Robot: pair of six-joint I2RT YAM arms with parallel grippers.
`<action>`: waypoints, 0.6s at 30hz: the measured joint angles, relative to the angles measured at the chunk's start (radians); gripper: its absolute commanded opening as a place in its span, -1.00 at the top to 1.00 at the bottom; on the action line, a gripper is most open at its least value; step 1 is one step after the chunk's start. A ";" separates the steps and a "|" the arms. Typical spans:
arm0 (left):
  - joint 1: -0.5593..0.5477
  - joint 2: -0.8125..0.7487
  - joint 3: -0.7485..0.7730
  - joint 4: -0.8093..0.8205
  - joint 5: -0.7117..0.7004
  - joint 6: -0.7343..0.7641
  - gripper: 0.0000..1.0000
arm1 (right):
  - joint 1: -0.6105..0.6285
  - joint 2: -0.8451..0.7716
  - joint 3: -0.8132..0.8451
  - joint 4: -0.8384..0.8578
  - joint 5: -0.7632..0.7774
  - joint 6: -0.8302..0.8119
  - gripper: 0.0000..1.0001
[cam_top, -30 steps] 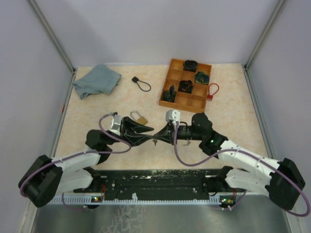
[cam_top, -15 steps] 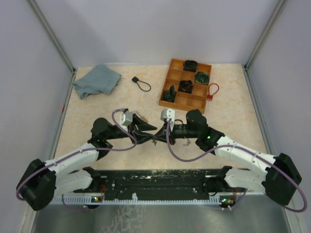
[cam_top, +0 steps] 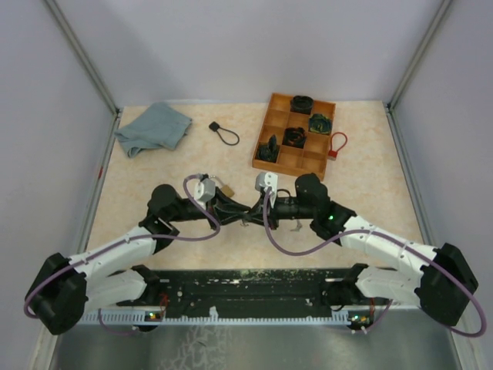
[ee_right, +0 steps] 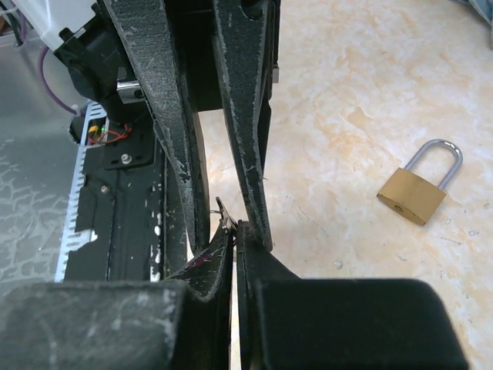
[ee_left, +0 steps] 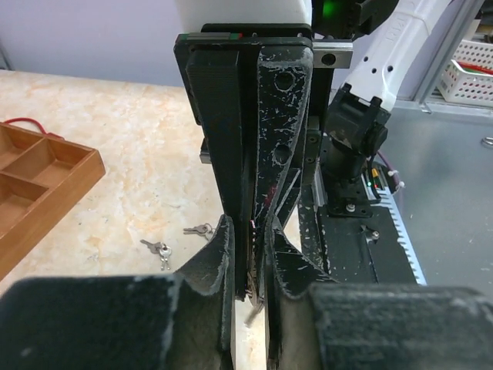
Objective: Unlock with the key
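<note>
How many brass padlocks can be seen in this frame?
1. The brass padlock lies flat on the table, near the arms' wrists. Dark items in the wooden tray are too small to identify, so others may be hidden.

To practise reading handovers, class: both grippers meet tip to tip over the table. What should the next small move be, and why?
Probably squeeze the left gripper fully shut before anything else. The right gripper is shut on the key, the left's tips flank it, but a firm pinch isn't evident, and the padlock lies apart on the table.
</note>
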 measured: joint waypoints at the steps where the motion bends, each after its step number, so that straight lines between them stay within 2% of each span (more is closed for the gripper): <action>1: 0.000 -0.002 0.000 -0.003 0.000 0.005 0.83 | 0.000 0.000 0.000 -0.001 0.003 0.000 1.00; 6: 0.000 -0.019 0.001 -0.017 -0.009 0.004 1.00 | -0.007 -0.001 -0.003 -0.016 0.014 -0.002 1.00; 16: 0.000 -0.040 0.000 -0.006 -0.029 -0.030 1.00 | -0.003 -0.011 -0.008 0.026 0.014 -0.001 1.00; 18: 0.000 -0.043 -0.003 0.005 -0.035 -0.045 1.00 | -0.003 -0.024 -0.028 0.054 0.018 0.001 0.85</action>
